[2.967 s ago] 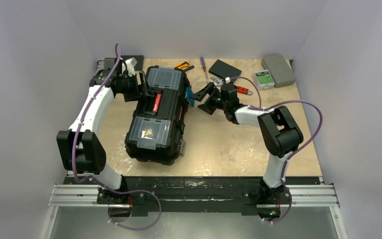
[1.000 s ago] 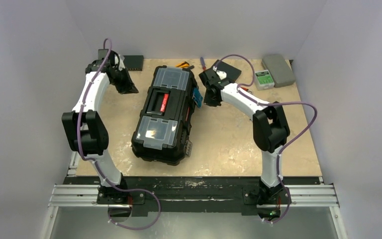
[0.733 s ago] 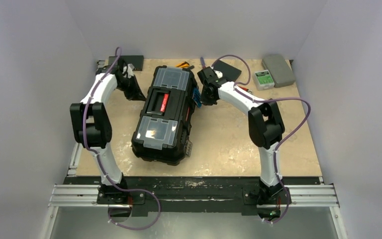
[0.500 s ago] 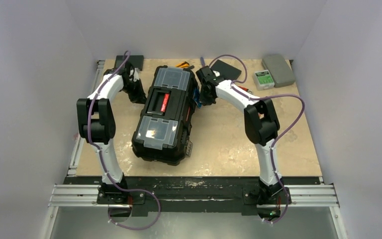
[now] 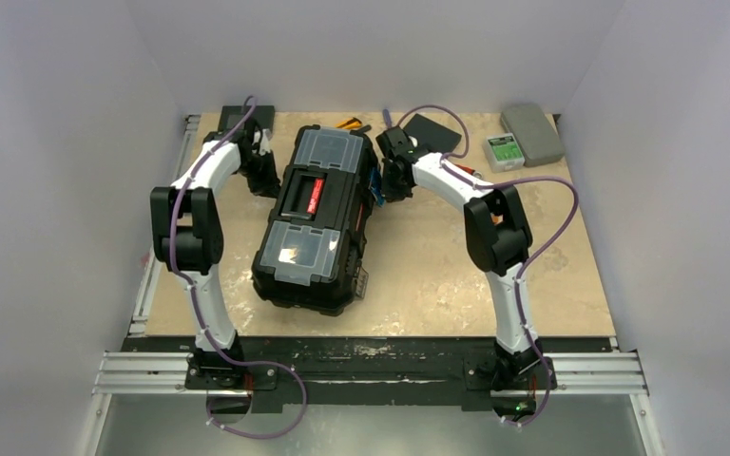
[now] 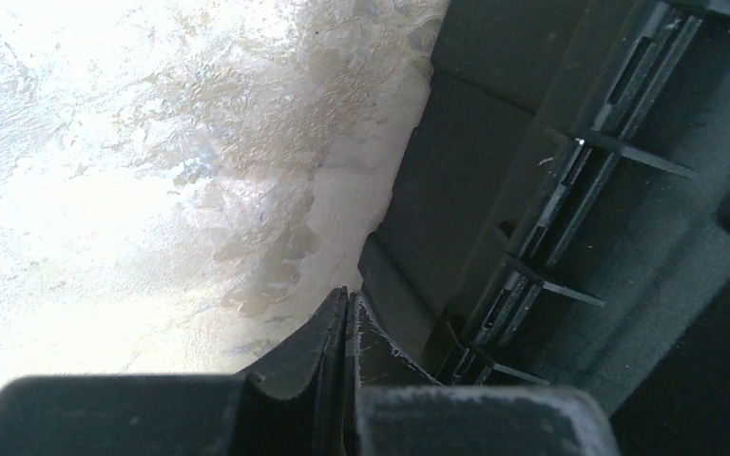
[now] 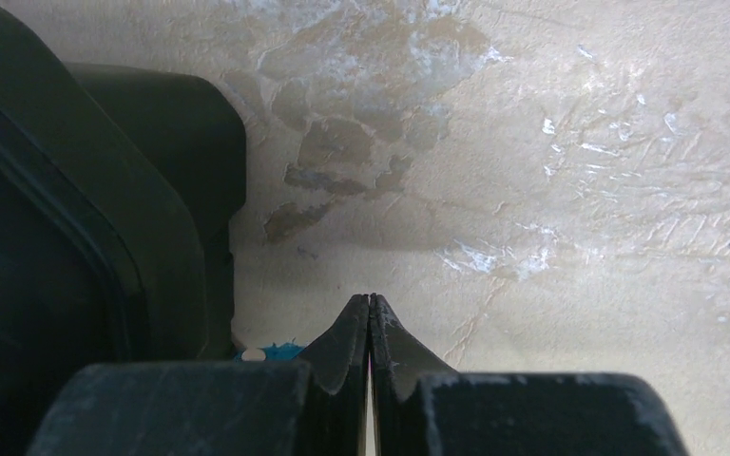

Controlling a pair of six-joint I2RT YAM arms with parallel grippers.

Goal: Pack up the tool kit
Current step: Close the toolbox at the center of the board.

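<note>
beige tabletop [image 5: 437, 271] is occupied by the tool kit [image 5: 328, 228]; left tool [image 6: 345, 296] at its 10 o'clock and right tool [image 7: 370, 299] at 2 are pinched together, empty; green label [image 5: 504, 149] illegible.

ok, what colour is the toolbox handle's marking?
Red, on the toolbox handle; best in the top external view.

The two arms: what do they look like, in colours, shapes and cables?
Both the left arm and the right arm have white links and bulky black joint housings. A purple cable runs along each. The left gripper and right gripper are black and scuffed, tapering to thin tips.
</note>
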